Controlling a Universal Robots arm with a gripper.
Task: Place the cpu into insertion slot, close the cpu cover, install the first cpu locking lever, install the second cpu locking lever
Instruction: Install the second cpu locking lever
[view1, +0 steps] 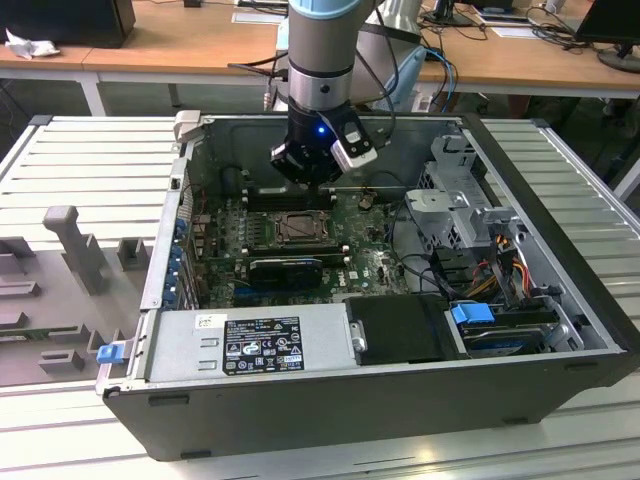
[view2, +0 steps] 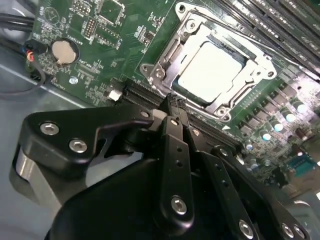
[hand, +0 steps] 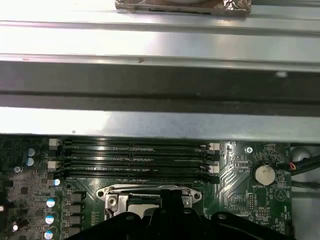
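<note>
An open computer case lies on a ribbed metal bench. Inside, the green motherboard sits centre, a labelled power supply at its 6 o'clock, and a blue-tabbed drive bay at 4 o'clock. A round coin battery sits on the board, and long black memory slots run across it.

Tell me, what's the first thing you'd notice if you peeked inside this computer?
The big robot arm's black claw hanging over the green board inside the open computer case. Right under it, in the second wrist view, the shiny silver cpu sits in its socket with the cpu cover closed around it.
</note>
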